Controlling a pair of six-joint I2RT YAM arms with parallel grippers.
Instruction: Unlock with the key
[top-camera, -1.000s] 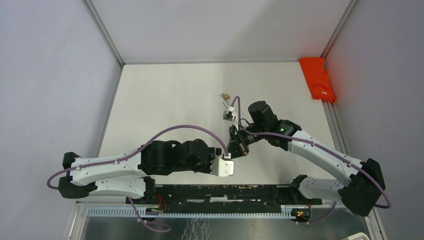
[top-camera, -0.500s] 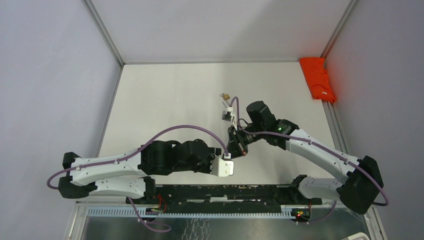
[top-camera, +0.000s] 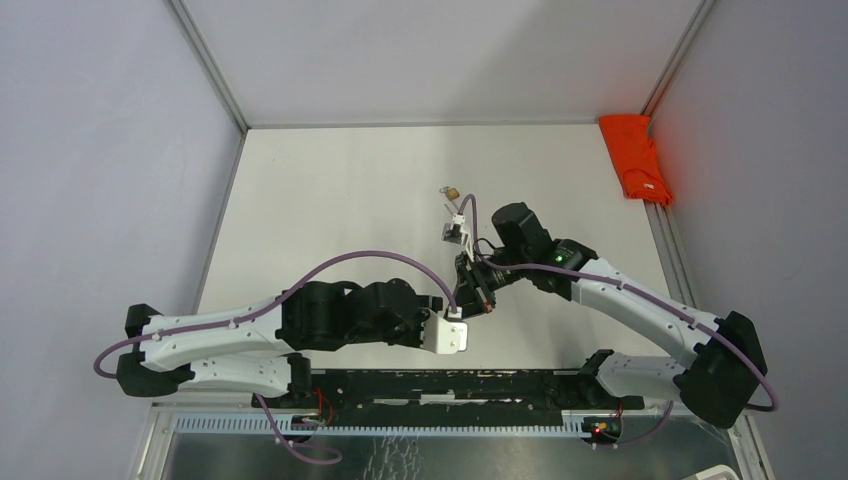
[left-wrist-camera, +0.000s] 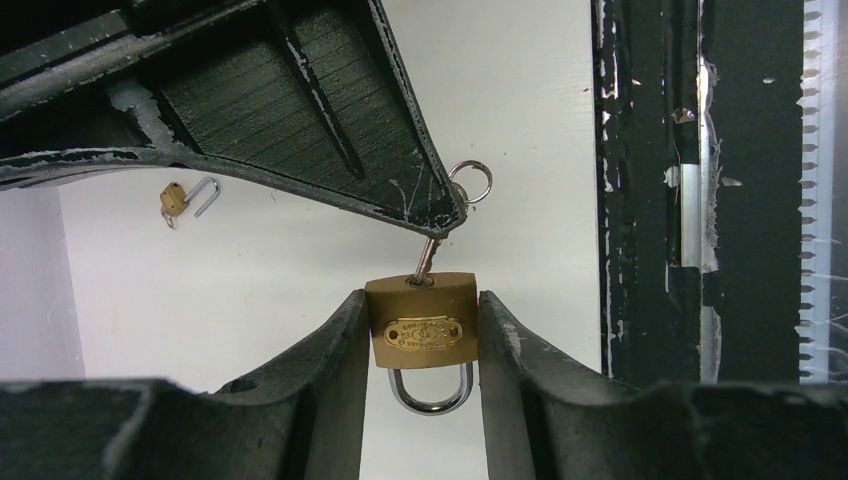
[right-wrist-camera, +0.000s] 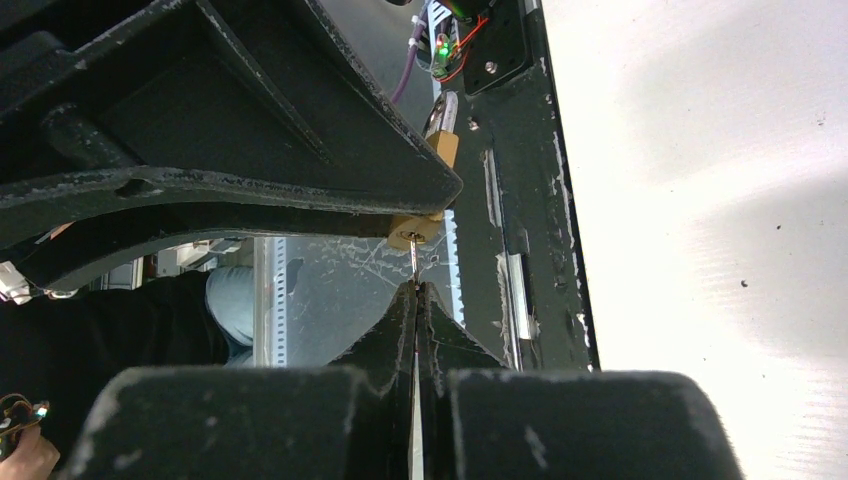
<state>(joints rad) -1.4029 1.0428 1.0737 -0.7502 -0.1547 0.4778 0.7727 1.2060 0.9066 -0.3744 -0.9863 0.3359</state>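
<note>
My left gripper (left-wrist-camera: 420, 335) is shut on a brass padlock (left-wrist-camera: 421, 323), gripping its two sides; the steel shackle hangs closed below the body. A key (left-wrist-camera: 428, 257) stands in the keyhole on top, its ring (left-wrist-camera: 470, 183) showing past a right finger. My right gripper (right-wrist-camera: 415, 290) is shut on the key blade (right-wrist-camera: 414, 262), which enters the padlock (right-wrist-camera: 415, 228). In the top view both grippers meet mid-table, the left gripper (top-camera: 428, 316) and the right gripper (top-camera: 478, 285) close together.
A second small brass padlock (top-camera: 451, 191) with an open shackle lies on the table behind the grippers; it also shows in the left wrist view (left-wrist-camera: 183, 197). A red cloth (top-camera: 634, 158) lies at the far right edge. A black rail (top-camera: 450, 385) runs along the near edge.
The right arm has shifted very slightly to the left. The left arm and padlock hold still.
</note>
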